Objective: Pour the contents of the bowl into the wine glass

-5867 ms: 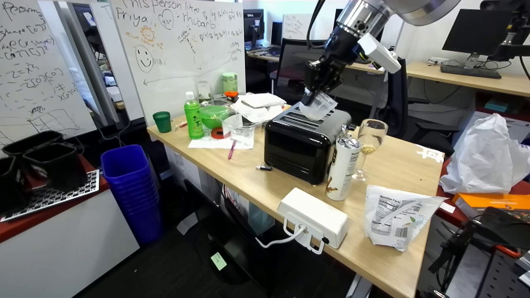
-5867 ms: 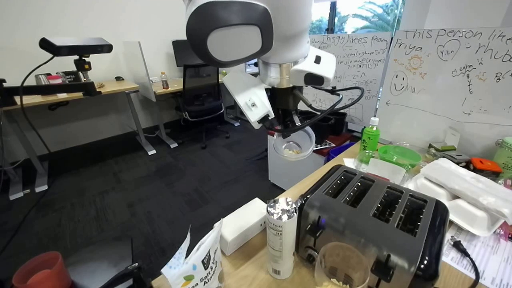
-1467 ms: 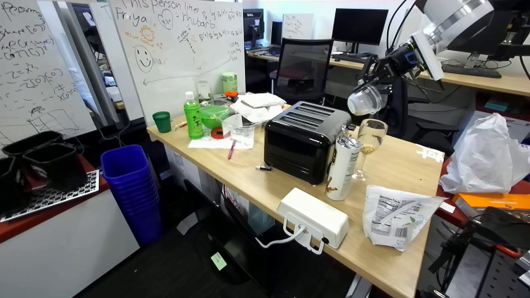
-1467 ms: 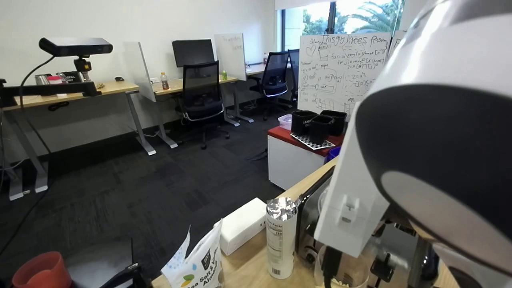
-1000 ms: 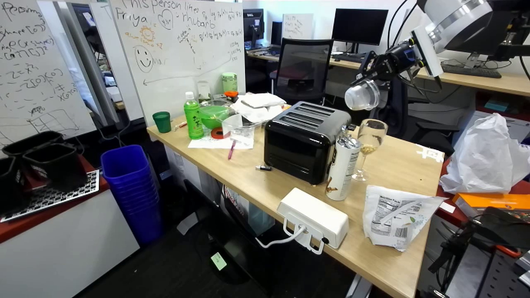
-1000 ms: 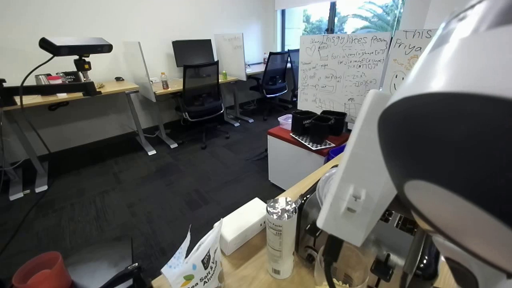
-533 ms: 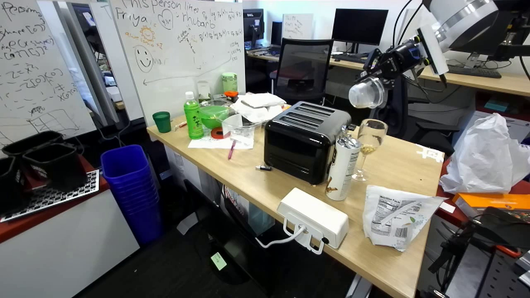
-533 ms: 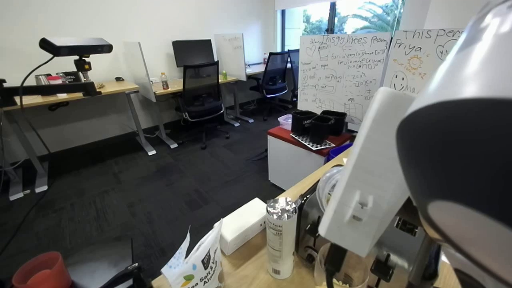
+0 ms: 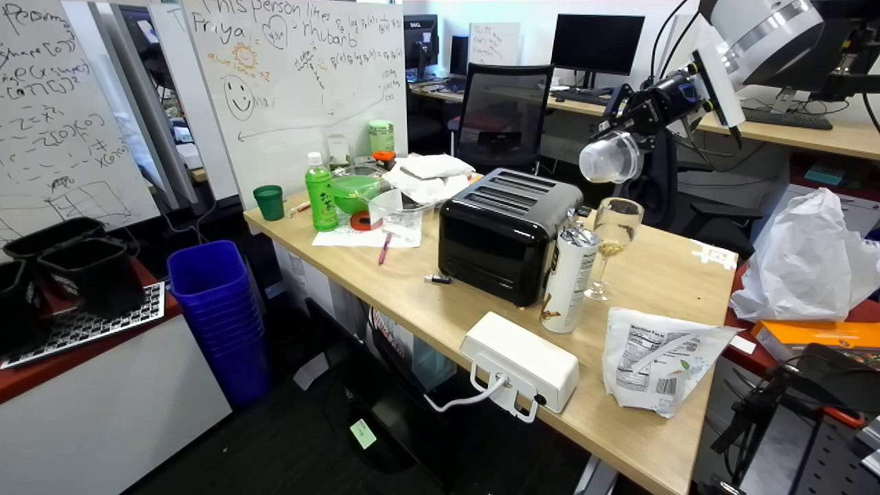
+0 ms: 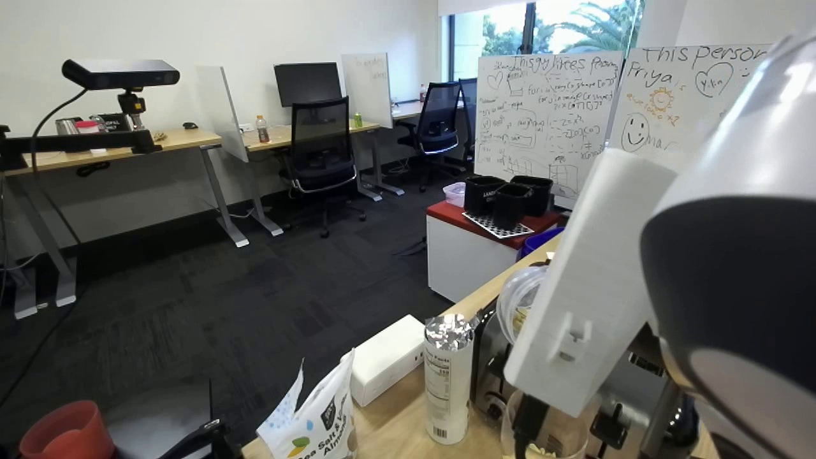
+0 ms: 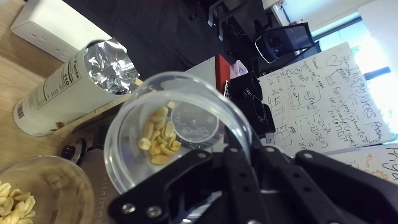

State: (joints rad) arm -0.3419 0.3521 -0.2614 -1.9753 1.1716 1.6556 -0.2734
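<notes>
The small clear bowl (image 9: 610,158) is held tilted in the air, above and beside the wine glass (image 9: 617,223). Its base faces left in that exterior view. In an exterior view the bowl (image 10: 517,305) is partly hidden by the arm. In the wrist view the bowl (image 11: 196,124) has yellow nut pieces gathered on its lower side. The wine glass also shows in the wrist view (image 11: 70,183), lower left, with nuts in it; it stands upright, partly hidden in an exterior view (image 10: 561,440). My gripper (image 9: 610,129) is shut on the bowl's rim, seen in the wrist view (image 11: 241,133).
A foil-topped canister (image 9: 569,282) stands close to the glass. The black toaster (image 9: 505,227) is beside both. A white power box (image 9: 520,357) and a white snack bag (image 9: 660,361) are near the table's front edge. Bottle, papers and containers crowd the far end.
Since about six seconds ago, the gripper carried the bowl rightward in an exterior view, from above the toaster to near the wine glass. Over the last second bowl and arm shifted slightly.
</notes>
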